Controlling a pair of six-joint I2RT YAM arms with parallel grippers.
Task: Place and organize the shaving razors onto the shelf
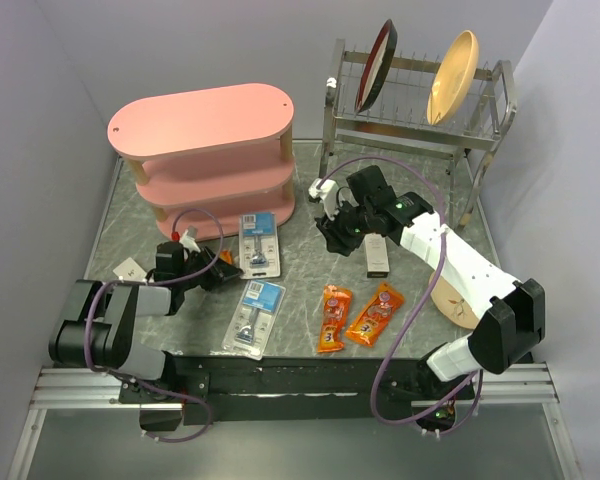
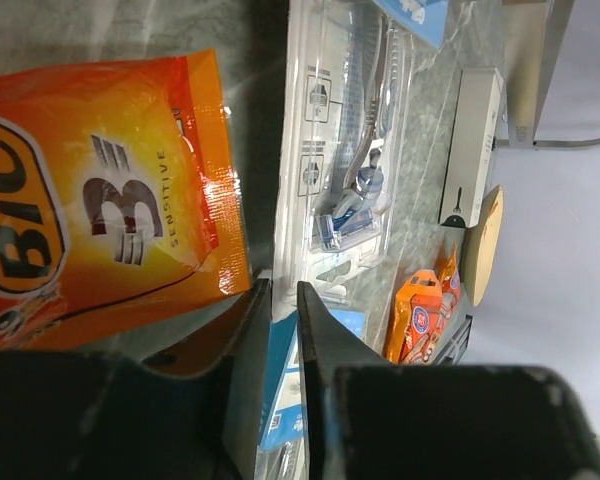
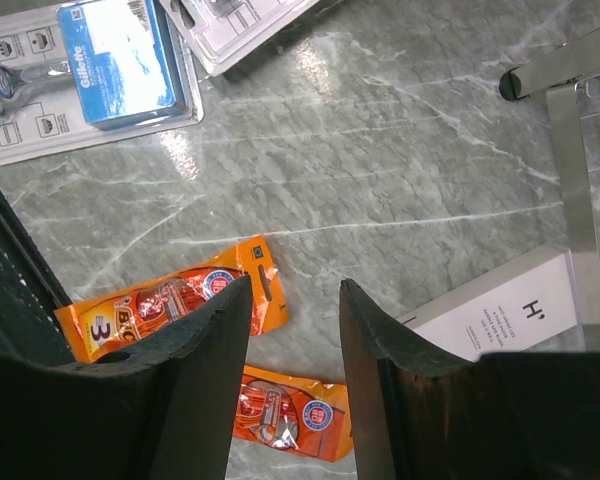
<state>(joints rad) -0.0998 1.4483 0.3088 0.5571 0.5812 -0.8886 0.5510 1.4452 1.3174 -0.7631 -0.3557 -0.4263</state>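
Left hand [image 2: 280, 292] nearly closed beside an orange packet [image 2: 100, 190] cut off at 9 o'clock; hold unclear. Right hand [image 3: 295, 292] half open, empty, above tabletop [image 3: 380, 150].

In my left wrist view, the packet [image 2: 110, 190] at ten o'clock reads "BiC", with a big "3" and the word "SENSITIVE" beside it. In my right wrist view, the razor pack [image 3: 120, 60] at eleven o'clock carries "Gillette" on its blue card, and the box [image 3: 500, 310] at four o'clock shows "H'". A second packet [image 3: 175, 295] at eight o'clock bears a "3", and its small round badge is too tiny for me to read.
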